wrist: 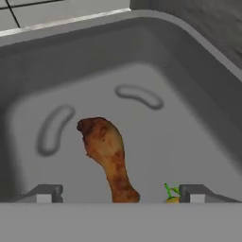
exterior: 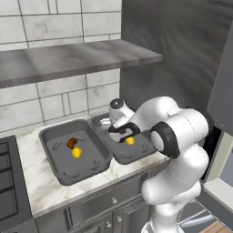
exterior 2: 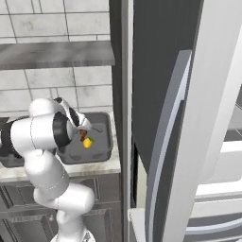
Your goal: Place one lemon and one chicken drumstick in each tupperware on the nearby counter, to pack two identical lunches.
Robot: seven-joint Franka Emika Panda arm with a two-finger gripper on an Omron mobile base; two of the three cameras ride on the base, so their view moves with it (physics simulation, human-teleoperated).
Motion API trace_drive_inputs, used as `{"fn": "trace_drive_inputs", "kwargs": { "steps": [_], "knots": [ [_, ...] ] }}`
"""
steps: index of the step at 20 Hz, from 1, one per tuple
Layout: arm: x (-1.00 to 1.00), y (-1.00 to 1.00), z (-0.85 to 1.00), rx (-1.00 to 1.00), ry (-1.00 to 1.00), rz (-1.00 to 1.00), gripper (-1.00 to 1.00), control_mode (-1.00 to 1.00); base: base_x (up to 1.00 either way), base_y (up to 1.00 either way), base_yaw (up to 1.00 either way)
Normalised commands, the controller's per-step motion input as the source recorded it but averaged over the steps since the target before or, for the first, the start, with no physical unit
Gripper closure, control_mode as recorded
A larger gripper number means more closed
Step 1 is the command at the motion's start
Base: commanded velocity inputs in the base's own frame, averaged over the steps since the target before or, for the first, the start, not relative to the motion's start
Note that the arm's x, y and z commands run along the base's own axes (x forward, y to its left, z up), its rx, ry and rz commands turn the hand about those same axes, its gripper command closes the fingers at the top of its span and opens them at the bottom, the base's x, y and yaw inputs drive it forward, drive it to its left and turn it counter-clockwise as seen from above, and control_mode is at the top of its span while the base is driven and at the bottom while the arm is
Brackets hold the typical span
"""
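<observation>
Two dark grey tupperware trays stand side by side on the pale counter [exterior: 36, 182]. In the left tupperware [exterior: 45, 136] lie a chicken drumstick [exterior: 71, 143] and a lemon [exterior: 77, 153]. My gripper [exterior: 124, 133] hangs low inside the right tupperware [exterior: 139, 154], open. In the hand view a second drumstick [wrist: 106, 151] lies flat on the tray floor [wrist: 156, 137], its thin end between my wide-apart fingertips [wrist: 45, 194], neither touching it. A second lemon [wrist: 171, 197] peeks in by the right fingertip. The right base view shows that drumstick [exterior 2: 83, 134] and lemon [exterior 2: 88, 142] together in the tray [exterior 2: 101, 125].
A grey wall shelf [exterior: 68, 59] juts out above the counter. A dark stove [exterior: 7, 182] borders the counter on the left. The tall fridge side and its open door [exterior 2: 189, 142] stand close on the right.
</observation>
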Motion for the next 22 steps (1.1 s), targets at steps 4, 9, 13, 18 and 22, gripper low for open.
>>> {"fn": "trace_drive_inputs", "kwargs": {
  "steps": [4, 9, 13, 18, 22],
  "knots": [
    [-0.2, -0.25, 1.0, 0.0, 0.06, -0.18, -1.0, -1.0, 0.0, 0.0, 0.0],
    [-0.85, -0.03, 0.68, 0.0, 0.03, -0.13, -1.0, -1.0, 0.0, 0.0, 0.0],
    [-1.0, 0.0, 0.23, -0.02, -0.04, -0.05, -1.0, -1.0, 0.0, 0.0, 0.0],
    [-1.0, 0.0, 0.01, -0.11, -0.18, 0.0, -1.0, -1.0, 0.0, 0.0, 0.0],
    [-1.0, 0.0, 0.33, -0.08, -0.27, 0.0, -1.0, -1.0, 0.0, 0.0, 0.0]
  ]
}}
